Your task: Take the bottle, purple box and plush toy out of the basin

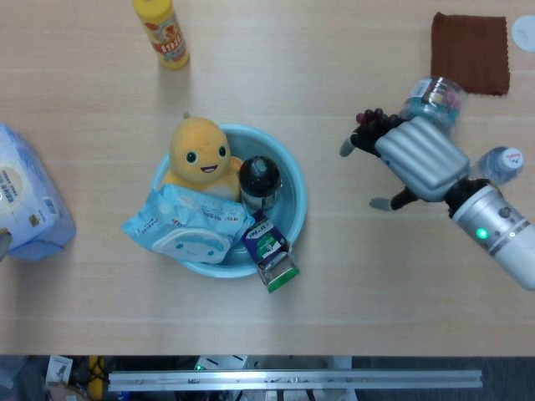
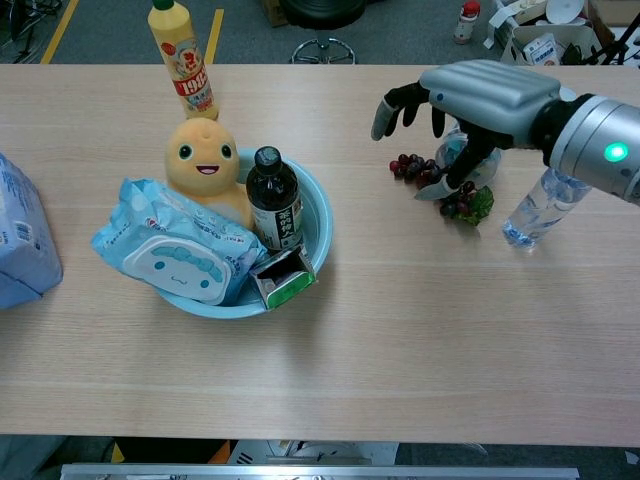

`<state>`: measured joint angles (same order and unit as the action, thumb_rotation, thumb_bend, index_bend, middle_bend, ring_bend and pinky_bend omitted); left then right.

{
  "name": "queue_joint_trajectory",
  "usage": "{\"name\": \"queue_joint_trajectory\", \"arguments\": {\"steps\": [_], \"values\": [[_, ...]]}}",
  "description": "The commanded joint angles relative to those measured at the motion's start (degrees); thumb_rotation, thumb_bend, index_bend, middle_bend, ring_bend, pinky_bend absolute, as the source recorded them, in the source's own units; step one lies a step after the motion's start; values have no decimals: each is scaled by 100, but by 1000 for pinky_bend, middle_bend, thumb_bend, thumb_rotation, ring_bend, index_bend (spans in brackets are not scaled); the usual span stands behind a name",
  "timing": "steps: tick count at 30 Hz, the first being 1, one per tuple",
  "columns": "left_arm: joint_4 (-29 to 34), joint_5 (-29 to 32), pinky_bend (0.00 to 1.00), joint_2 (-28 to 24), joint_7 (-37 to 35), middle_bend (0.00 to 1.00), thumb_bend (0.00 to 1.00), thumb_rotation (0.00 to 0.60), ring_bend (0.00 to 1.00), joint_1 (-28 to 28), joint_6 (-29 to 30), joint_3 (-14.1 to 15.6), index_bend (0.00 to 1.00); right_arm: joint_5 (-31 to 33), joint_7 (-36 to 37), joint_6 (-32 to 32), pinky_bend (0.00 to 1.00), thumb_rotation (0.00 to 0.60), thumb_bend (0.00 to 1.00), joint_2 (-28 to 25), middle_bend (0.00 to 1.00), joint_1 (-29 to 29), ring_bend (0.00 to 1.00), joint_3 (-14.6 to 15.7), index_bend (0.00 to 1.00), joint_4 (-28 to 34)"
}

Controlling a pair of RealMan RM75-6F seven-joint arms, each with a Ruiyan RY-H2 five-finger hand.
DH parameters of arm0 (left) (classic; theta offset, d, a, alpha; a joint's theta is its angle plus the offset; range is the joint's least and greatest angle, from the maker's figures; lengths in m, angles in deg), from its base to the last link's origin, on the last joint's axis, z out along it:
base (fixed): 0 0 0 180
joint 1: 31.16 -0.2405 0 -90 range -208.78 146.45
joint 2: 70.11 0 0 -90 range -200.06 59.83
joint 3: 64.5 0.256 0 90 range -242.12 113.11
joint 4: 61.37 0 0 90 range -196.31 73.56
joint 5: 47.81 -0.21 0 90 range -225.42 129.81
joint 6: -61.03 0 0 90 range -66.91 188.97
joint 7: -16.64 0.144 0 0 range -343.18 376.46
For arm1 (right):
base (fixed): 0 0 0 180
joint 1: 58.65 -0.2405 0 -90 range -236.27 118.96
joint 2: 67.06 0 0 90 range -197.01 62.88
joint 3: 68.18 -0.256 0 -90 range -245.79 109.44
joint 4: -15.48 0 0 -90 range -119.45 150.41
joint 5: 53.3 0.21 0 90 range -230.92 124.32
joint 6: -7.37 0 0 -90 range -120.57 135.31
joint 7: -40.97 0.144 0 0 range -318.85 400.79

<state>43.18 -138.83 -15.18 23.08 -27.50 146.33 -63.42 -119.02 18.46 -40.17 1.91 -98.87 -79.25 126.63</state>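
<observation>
A light blue basin (image 1: 294, 200) (image 2: 319, 216) stands left of the table's middle. In it a yellow plush toy (image 1: 199, 154) (image 2: 203, 162) sits at the back left, and a dark bottle (image 1: 260, 179) (image 2: 274, 205) stands upright beside it. A purple box (image 1: 269, 249) (image 2: 283, 277) with a green end leans over the front rim. A blue wet-wipes pack (image 1: 188, 225) (image 2: 175, 255) lies across the front left. My right hand (image 1: 414, 159) (image 2: 470, 100) hovers to the right of the basin over the grapes, empty, fingers spread and pointing left. My left hand shows only as a fingertip at the left edge of the head view.
Dark grapes (image 2: 440, 187), a toppled plastic jar (image 1: 435, 98) (image 2: 476, 160), a water bottle (image 1: 500, 163) (image 2: 545, 205) and a brown cloth (image 1: 470, 52) (image 2: 505, 100) lie at the right. A yellow bottle (image 1: 163, 32) (image 2: 182, 60) stands behind the basin. A blue tissue pack (image 1: 29, 196) (image 2: 20, 240) sits far left.
</observation>
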Motion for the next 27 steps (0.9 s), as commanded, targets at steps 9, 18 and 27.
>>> {"name": "queue_joint_trajectory", "arguments": {"steps": [9, 18, 27], "values": [[-49, 18, 134, 39, -7, 88, 278, 600, 98, 39, -84, 5, 9, 1376, -1261, -323, 377, 600, 0, 1037, 292, -946, 242, -23, 241, -331], [-135, 48, 134, 45, -96, 89, 279, 600, 98, 74, -149, 1, 10, 2035, -1574, -443, 376, 600, 0, 1603, 290, -1423, 240, 21, 241, -722], [-211, 88, 134, 14, -199, 90, 279, 600, 98, 84, -162, -9, 10, 2519, -1675, -457, 376, 600, 0, 2078, 290, -1848, 240, -24, 241, -1109]]}}
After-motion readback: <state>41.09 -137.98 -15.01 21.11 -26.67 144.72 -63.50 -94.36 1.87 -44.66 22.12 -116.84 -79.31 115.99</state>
